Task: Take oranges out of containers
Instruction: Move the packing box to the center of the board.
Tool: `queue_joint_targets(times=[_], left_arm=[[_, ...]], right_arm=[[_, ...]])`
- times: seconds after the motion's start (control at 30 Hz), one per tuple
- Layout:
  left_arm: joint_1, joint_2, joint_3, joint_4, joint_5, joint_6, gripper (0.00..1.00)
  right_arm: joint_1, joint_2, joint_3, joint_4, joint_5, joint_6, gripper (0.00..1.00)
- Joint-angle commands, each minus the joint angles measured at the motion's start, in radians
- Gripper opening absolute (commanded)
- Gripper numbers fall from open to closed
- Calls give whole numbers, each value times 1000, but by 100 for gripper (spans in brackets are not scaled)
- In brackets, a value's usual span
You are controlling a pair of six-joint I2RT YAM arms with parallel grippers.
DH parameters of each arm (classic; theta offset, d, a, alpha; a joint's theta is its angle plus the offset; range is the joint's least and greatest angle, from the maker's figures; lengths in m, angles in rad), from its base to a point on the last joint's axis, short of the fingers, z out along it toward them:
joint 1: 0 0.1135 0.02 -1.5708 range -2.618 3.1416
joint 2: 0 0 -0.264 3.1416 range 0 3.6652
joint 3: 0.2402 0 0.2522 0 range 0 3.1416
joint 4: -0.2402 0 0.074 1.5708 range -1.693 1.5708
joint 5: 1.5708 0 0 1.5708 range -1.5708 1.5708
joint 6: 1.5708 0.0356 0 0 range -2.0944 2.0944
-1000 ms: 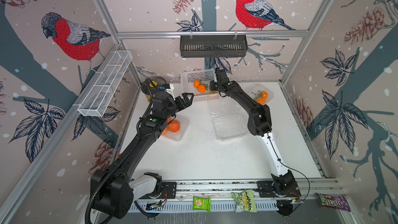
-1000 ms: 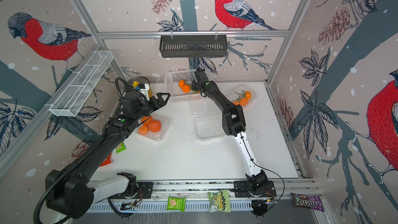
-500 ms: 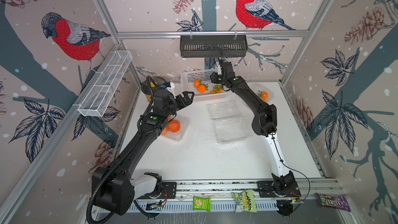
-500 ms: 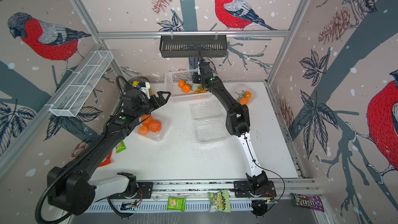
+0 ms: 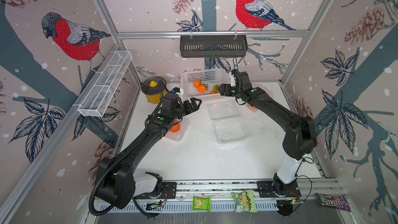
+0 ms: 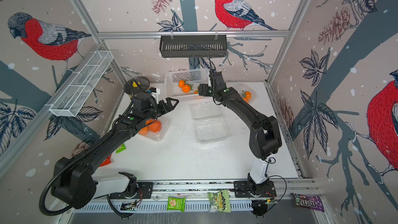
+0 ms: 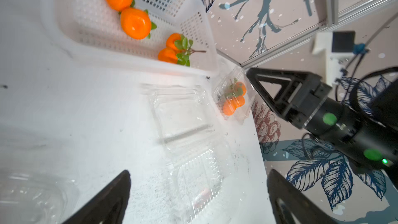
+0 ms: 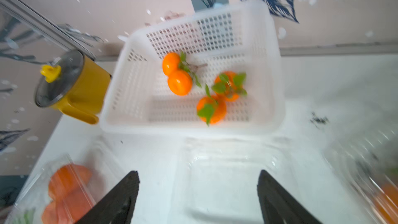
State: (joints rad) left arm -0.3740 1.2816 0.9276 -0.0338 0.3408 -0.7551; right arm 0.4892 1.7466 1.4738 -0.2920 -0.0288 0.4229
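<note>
Several leafy oranges [image 5: 201,88] [image 8: 179,82] lie in the white basket [image 5: 204,76]. My right gripper [image 5: 223,89] [image 8: 198,173] hangs open and empty by the basket's right end, above the open, empty clear container [image 5: 230,129] [image 8: 232,179]. A second container [image 6: 160,133] with oranges [image 6: 155,126] sits under my left arm. A third container [image 6: 249,92], lid down, holds oranges [image 7: 233,102] behind the right arm. My left gripper [image 5: 192,104] [image 7: 199,173] is open and empty, in the air left of the empty container [image 7: 183,113].
A yellow pot [image 5: 153,92] with a lid stands left of the basket at the back. A black rack [image 5: 213,46] hangs over the basket, and a wire shelf [image 5: 105,82] on the left wall. Snack packets [image 5: 201,203] lie along the front rail.
My right gripper has opened and drawn back to the basket's right end. A leafy pair of oranges now lies in the basket. The left arm has hardly moved.
</note>
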Motion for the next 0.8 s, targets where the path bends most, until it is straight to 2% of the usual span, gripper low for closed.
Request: queue_joint_targets(times=[0.0, 0.17, 0.27, 0.47, 0.57, 0.7, 0.77], left_arm=[[-20, 16, -23, 82, 31, -25, 97], [-35, 74, -48, 122, 78, -43, 97], [-40, 120, -44, 126, 104, -54, 97], [-66, 152, -33, 151, 115, -73, 97], [-72, 149, -30, 143, 111, -75, 97], [-74, 137, -38, 132, 106, -72, 97], [-74, 134, -41, 129, 103, -72, 97]], right_arm=[[-6, -130, -199, -6, 111, 31, 83], [-43, -312, -521, -15, 132, 74, 73], [-48, -352, -631, -4, 126, 82, 70], [-72, -298, -720, 63, 131, 79, 59], [-85, -252, -729, 94, 147, 73, 49], [-88, -236, -738, 106, 128, 83, 32], [-84, -276, -765, 99, 136, 94, 30]])
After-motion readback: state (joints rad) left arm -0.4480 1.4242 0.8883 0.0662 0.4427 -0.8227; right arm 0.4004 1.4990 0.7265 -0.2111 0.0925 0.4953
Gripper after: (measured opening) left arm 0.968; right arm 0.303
